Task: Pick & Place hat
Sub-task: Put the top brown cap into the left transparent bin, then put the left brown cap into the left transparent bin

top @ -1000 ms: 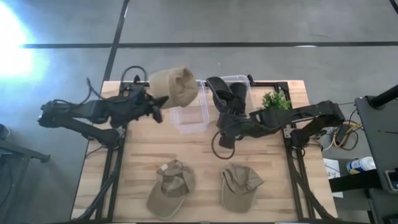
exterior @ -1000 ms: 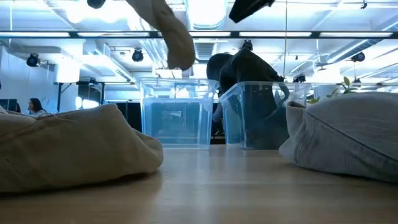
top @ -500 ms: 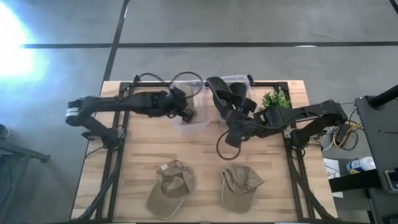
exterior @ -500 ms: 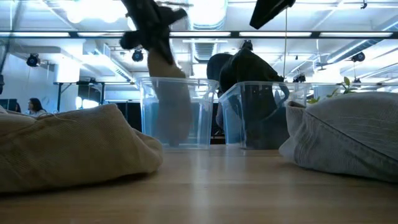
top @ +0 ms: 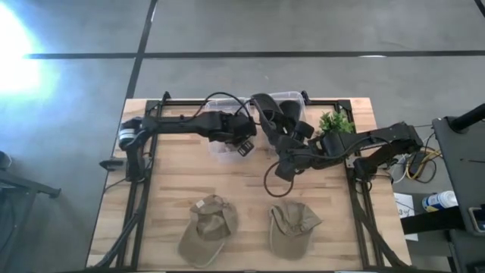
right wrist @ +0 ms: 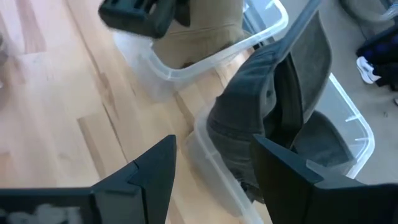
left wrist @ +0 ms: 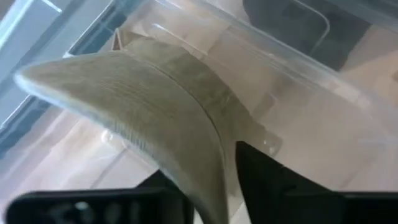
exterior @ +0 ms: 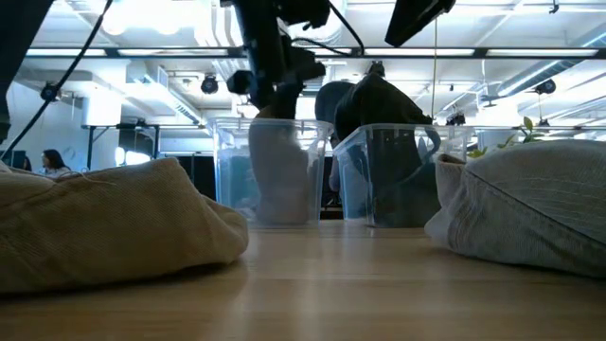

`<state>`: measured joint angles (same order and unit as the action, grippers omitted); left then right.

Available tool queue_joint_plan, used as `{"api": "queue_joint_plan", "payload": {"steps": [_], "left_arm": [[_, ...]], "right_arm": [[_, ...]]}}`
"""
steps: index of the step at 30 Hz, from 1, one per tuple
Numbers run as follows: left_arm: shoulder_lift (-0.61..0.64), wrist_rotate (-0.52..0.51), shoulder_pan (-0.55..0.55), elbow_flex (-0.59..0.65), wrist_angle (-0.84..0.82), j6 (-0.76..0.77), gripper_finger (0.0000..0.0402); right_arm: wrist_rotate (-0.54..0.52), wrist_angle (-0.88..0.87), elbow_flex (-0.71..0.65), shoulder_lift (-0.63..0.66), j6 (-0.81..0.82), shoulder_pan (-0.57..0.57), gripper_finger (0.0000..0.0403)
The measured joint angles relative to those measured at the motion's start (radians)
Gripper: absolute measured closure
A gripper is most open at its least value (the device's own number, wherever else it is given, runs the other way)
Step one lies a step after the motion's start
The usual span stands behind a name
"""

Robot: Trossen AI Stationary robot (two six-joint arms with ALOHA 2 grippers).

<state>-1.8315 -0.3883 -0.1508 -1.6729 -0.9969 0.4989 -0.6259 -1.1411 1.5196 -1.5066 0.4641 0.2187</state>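
A tan hat (exterior: 280,170) hangs inside the left clear bin (top: 227,148), between the fingers of my left gripper (top: 243,142), which reaches down into the bin from above and is opening around it. The left wrist view shows the hat's stitched curved brim (left wrist: 124,102) running down between the fingers. Dark hats (top: 276,114) stick up out of the right clear bin (exterior: 393,180). My right gripper (top: 282,165) hovers open over the table, just on the near side of that bin. Two more tan hats (top: 208,227) (top: 292,226) lie on the table near its near edge. My left gripper is opening its two fingers around the tan hat at the narrow end of the brim (left wrist: 214,165), coming from above and pointing down. The hat hangs below the fingers inside the left bin, its lower end (exterior: 280,213) down near the bin's floor; whether it rests there, I cannot tell.
A small green plant (top: 336,121) stands at the far right, beside the dark-hat bin. Bare wood lies between the bins and the two hats at the near edge. A loop of cable (top: 273,178) hangs by my right gripper.
My left gripper has swung from left of the bins toward the table's right and come down into the left clear bin, and is now opening around the tan hat. The hat, earlier lifted high above the table, now hangs inside the bin.
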Motion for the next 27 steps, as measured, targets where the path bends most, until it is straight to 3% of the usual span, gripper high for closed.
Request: {"api": "queue_joint_plan", "payload": {"steps": [7,16,19,22,27], "left_arm": [[0.076,-0.088,0.047,-0.036,-0.062,-0.007,0.0239],[0.289,-0.1,0.078,-0.021,-0.069,-0.034,0.0227],[0.367,-0.026,0.104,-0.008,-0.146,-0.033,0.0227],[0.435,0.061,0.161,0.042,-0.27,0.07,0.0227],[0.539,0.174,0.29,0.251,-0.278,0.311,0.0227]], "right_arm": [[0.017,-0.004,-0.004,0.0,-0.003,0.015,0.0202],[0.057,-0.003,-0.005,0.0,-0.019,0.015,0.0202],[0.082,0.0,-0.005,0.0,-0.019,0.014,0.0202],[0.111,0.003,-0.006,0.0,-0.018,0.015,0.0202],[0.165,0.028,-0.021,0.0,0.006,0.014,0.0202]]}}
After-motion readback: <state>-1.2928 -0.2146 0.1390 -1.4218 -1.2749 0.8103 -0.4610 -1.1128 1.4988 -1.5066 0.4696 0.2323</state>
